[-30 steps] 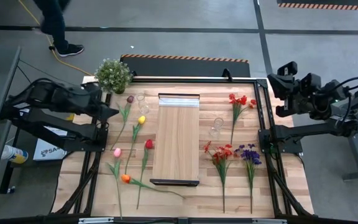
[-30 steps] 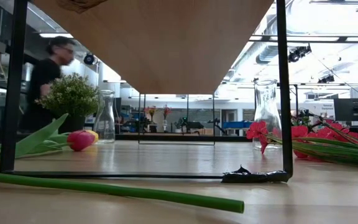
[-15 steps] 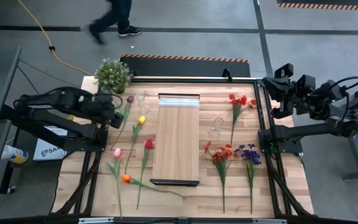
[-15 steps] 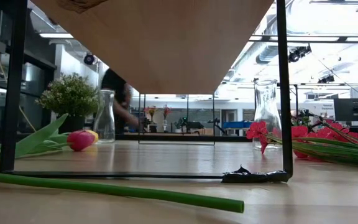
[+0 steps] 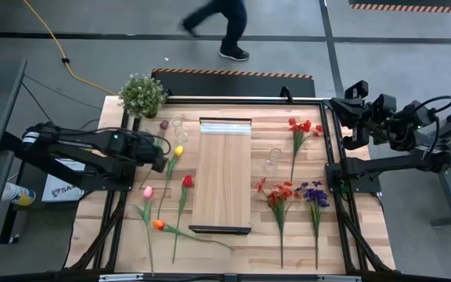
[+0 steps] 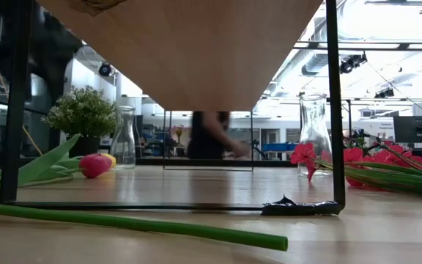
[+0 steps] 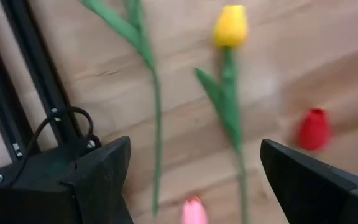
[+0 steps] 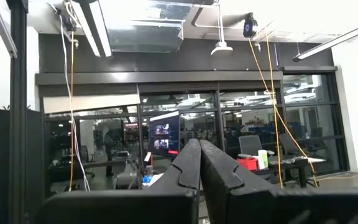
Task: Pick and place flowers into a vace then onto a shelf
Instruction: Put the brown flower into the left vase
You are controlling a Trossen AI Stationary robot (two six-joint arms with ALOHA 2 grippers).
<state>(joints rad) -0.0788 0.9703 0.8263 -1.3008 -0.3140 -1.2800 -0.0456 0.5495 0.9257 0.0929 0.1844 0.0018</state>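
Several tulips lie flat on the table's left part: maroon, yellow, pink, red and orange. My left gripper hovers open above them, just left of the yellow tulip. The red tulip and pink tulip also show past its fingers. Red sprays and a purple cluster lie on the right. The shelf stands mid-table on a black frame. My right gripper is shut, raised beyond the table's right edge.
Two clear glass vases stand upright, one left of the shelf's far end and one to its right. A potted green plant sits at the far left corner. A person walks on the floor beyond the far edge.
My left gripper has come down and turned, and now hangs over the tulips. My right arm has barely moved. The person has walked from left to right behind the table.
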